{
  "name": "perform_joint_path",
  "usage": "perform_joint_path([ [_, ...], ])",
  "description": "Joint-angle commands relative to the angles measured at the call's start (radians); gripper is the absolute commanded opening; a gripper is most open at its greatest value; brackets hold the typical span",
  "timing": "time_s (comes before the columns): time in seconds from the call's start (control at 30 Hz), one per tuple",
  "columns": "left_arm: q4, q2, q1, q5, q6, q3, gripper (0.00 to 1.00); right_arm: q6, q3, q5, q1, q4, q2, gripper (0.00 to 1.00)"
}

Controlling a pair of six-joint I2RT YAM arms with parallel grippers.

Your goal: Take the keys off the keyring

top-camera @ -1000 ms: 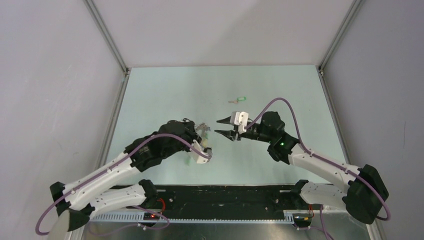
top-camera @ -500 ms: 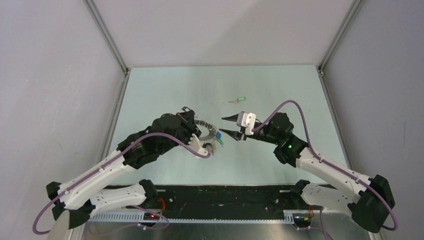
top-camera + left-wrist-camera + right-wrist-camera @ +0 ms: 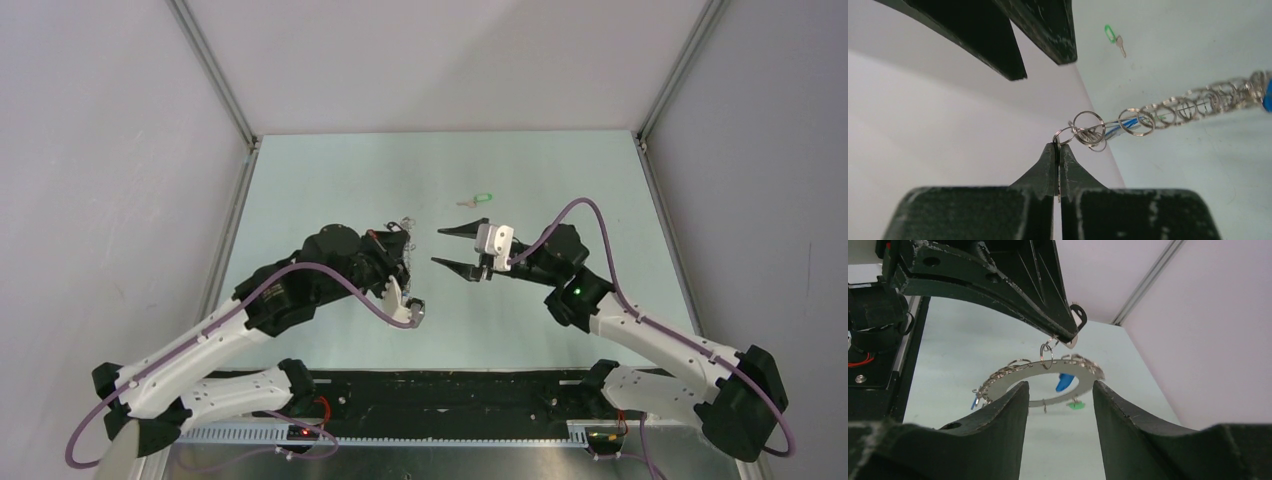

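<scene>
No writing to be read

Standing there, I could make out no word, number, brand or sign anywhere: the shell of the left arm [image 3: 200, 345] bore small print too blurred to read, that of the right arm [image 3: 650, 335] was plain, the black rail [image 3: 450, 385] at the near edge bore no legible mark, and the green-headed key [image 3: 478, 199] was too small to tell.
</scene>
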Motion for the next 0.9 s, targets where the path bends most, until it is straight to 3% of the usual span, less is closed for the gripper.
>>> perform_joint_path([
  [0.0, 0.080, 0.000, -0.001, 0.083, 0.000, 0.061, 0.00, 0.018, 0.063, -0.015, 0.014, 0.065, 0.021, 0.52],
  [0.13, 0.087, 0.016, -0.001, 0.088, 0.000, 0.064, 0.00, 0.030, 0.080, -0.036, 0.026, 0.067, 0.040, 0.44],
  [0.57, 0.127, 0.009, -0.001, 0.113, -0.009, 0.057, 0.00, 0.056, 0.087, -0.004, 0.075, 0.083, 0.125, 0.41],
  [0.63, 0.131, 0.006, -0.001, 0.116, -0.011, 0.055, 0.00, 0.056, 0.093, 0.017, 0.080, 0.086, 0.139, 0.33],
  [0.73, 0.135, -0.002, -0.001, 0.111, -0.013, 0.049, 0.00, 0.054, 0.109, 0.025, 0.082, 0.069, 0.152, 0.14],
  [0.87, 0.141, -0.009, -0.001, 0.088, -0.020, 0.039, 0.00, 0.048, 0.110, 0.022, 0.083, 0.033, 0.135, 0.03],
])
